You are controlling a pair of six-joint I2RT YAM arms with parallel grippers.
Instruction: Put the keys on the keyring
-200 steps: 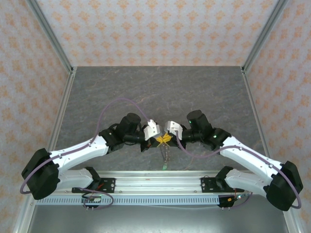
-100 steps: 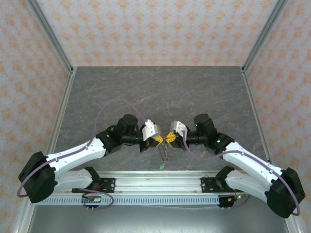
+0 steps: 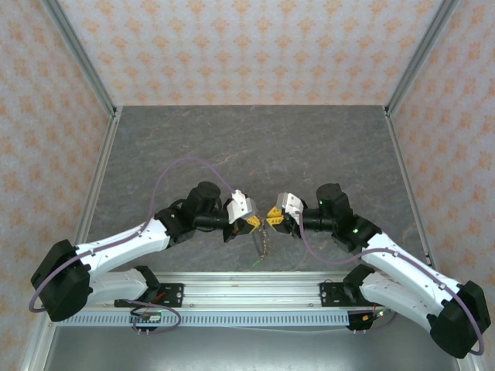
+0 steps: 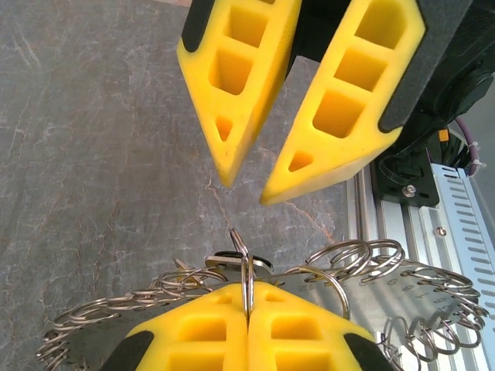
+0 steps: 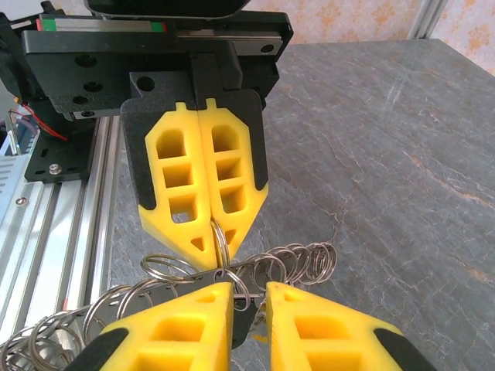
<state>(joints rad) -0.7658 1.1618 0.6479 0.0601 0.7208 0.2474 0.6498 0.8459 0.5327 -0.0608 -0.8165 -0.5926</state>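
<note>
The keyring is a chain of thin silver wire rings, hanging between the two grippers. My left gripper is shut on one upright ring of it, which also shows in the right wrist view. A flat silver key with a dark head lies against that ring. My right gripper faces the left one tip to tip. Its jaws stand slightly open, a short way from the ring, with nothing gripped. A small yellow bit shows below the fingers.
Both grippers hover over the dark grey stone-patterned table near its front. The aluminium rail with the arm bases runs just below them. Purple cables loop over the left arm. Patterned walls close in the table's sides.
My right gripper has drawn back to the right, off the left one, and its jaws have parted a little. The left gripper stays shut on the ring.
</note>
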